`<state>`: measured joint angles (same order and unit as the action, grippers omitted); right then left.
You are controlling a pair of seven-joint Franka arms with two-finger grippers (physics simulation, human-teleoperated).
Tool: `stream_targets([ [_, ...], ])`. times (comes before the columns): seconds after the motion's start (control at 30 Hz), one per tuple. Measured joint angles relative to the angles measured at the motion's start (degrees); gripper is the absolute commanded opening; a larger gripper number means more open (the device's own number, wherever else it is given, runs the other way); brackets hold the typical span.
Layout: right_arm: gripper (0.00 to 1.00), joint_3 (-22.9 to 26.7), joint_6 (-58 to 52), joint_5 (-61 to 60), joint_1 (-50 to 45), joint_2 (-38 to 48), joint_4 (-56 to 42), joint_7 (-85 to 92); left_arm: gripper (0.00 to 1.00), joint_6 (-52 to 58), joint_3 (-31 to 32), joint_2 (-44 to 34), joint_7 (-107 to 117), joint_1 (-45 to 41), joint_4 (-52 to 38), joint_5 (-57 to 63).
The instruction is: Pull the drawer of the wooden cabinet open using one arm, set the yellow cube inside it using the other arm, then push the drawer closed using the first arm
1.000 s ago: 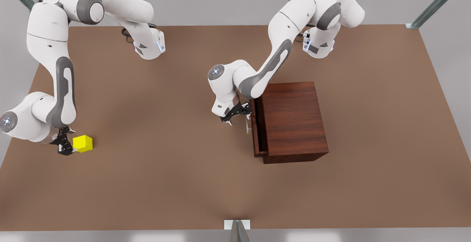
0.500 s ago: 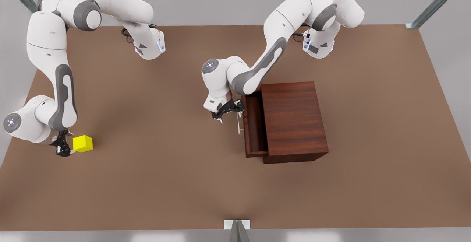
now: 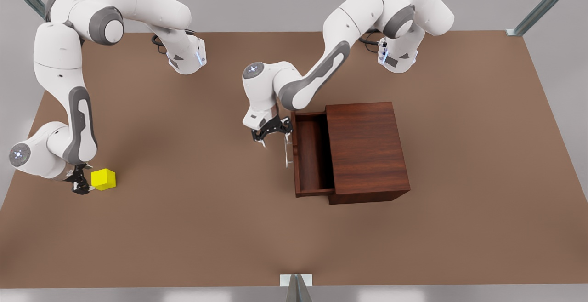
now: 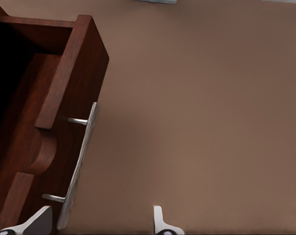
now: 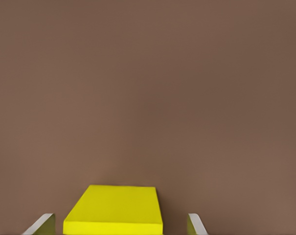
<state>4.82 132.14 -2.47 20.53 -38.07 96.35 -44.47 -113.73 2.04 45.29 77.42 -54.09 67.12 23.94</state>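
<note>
The wooden cabinet (image 3: 367, 150) stands right of centre in the front view. Its drawer (image 3: 314, 155) is pulled out toward the front view's left, and its inside is bare. My left gripper (image 3: 274, 137) is open at the drawer's silver handle (image 3: 287, 150). In the left wrist view the handle (image 4: 79, 166) runs between the fingertips (image 4: 40, 220), close to one of them. The yellow cube (image 3: 103, 179) rests on the table at the front view's far left. My right gripper (image 3: 82, 187) is open just beside it, and the cube (image 5: 113, 210) sits partly between its spread fingers (image 5: 196, 223).
The brown table (image 3: 206, 228) stretches wide between the cube and the cabinet. A small grey bracket (image 3: 296, 283) stands at the near edge. Both arm bases (image 3: 186, 56) are mounted at the far side.
The drawer has slid out toward the front view's left, and the left gripper moved with its handle. The right gripper has drawn back slightly beside the cube, which stayed put.
</note>
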Motion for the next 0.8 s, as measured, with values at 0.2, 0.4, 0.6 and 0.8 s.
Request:
stream_targets([
  [0.2,1.00,-0.1,0.7,0.1,-0.2,-1.0,0.5,0.3,1.00,15.6,4.3,-9.1,-2.0,3.2,-4.6,-2.9],
  [0.4,1.00,-0.3,1.5,0.0,-0.3,-1.9,0.8,0.5,1.00,30.6,3.7,-29.7,-19.8,53.8,8.2,-17.4],
  [0.6,0.84,-1.1,2.1,-0.1,0.0,-2.0,0.8,-0.1,1.00,29.9,4.0,-33.0,-35.1,54.3,12.5,-21.1],
  [0.8,0.72,-2.2,2.5,-0.2,0.8,-1.9,0.8,-1.0,1.00,29.8,4.0,-32.6,-41.9,48.1,12.2,-20.6],
])
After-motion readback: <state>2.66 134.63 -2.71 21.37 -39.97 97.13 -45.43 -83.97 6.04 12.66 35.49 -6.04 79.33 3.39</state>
